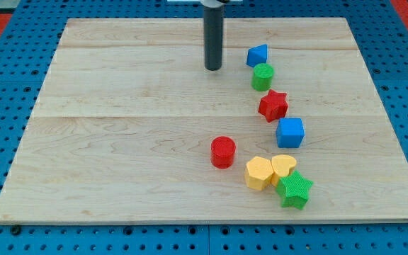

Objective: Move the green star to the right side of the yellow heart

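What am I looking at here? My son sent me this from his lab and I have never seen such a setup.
It is one camera picture of a wooden board on a blue pegboard. The dark rod coming down from the view's top is a robot arm's end; my tip slides over the board and pushes blocks. It holds nothing. Right of it lie a blue block and a green cylinder, then a red star and a blue cube. Lower down are a red cylinder, a yellow block, a yellow heart and, touching it from below right, the green star.
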